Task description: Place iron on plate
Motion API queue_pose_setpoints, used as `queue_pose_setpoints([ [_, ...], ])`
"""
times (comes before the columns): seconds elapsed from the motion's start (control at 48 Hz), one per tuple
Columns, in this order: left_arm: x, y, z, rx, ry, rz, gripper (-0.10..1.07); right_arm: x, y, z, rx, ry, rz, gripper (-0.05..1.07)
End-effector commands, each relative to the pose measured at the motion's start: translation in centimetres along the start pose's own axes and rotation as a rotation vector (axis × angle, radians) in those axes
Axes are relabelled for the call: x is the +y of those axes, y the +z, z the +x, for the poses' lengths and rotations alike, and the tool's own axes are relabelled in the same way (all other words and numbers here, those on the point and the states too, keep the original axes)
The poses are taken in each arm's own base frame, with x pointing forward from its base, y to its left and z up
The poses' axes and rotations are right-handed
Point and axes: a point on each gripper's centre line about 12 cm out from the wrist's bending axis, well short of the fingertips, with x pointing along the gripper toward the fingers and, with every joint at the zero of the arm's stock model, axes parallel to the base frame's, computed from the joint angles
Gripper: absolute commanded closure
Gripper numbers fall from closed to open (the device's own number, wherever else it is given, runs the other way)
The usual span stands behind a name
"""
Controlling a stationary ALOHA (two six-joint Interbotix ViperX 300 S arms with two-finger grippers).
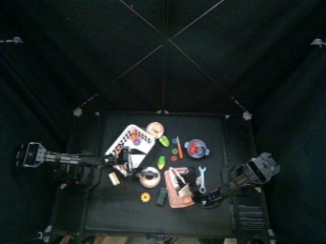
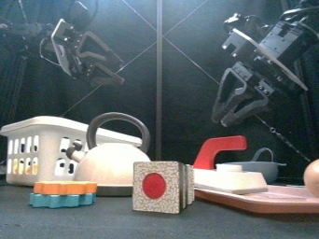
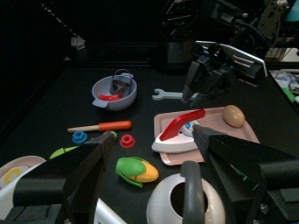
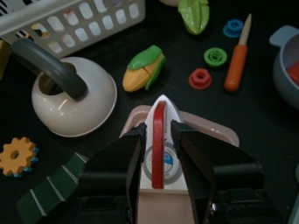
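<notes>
Iron: white body, red handle, lying on the pink plate.
Right tool: spread, directly above the iron, not touching.
Left tool: spread, over the white basket, apart from the iron.

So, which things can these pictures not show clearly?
- Iron, right wrist view: the right gripper jaws straddle it and cover its sides, so contact cannot be judged.
- Plate, front view: cut off by the picture's edge.
- Kettle, left wrist view: partly hidden behind the left gripper.
- Small items on the table, top view: too small to identify.
</notes>
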Motion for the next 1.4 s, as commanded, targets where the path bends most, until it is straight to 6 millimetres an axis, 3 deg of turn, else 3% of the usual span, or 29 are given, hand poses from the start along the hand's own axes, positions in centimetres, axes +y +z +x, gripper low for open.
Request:
queue_pose_setpoints([
  [0.0,0.0,0.7,0.0,-0.027,0.002,0.002,-0.06,0.3,0.4,-0.2,0.019,0.006,0.032,0.33],
  [0.854,0.1,0.5,0.0,-0.021,0.005,0.003,-0.06,-0.4,-1.3,1.9,0.108,-0.020,0.024,0.34],
  [1.375,0.1,0.5,0.0,-0.021,0.006,0.004,-0.06,-0.3,-1.6,1.8,0.123,-0.013,0.026,0.34],
])
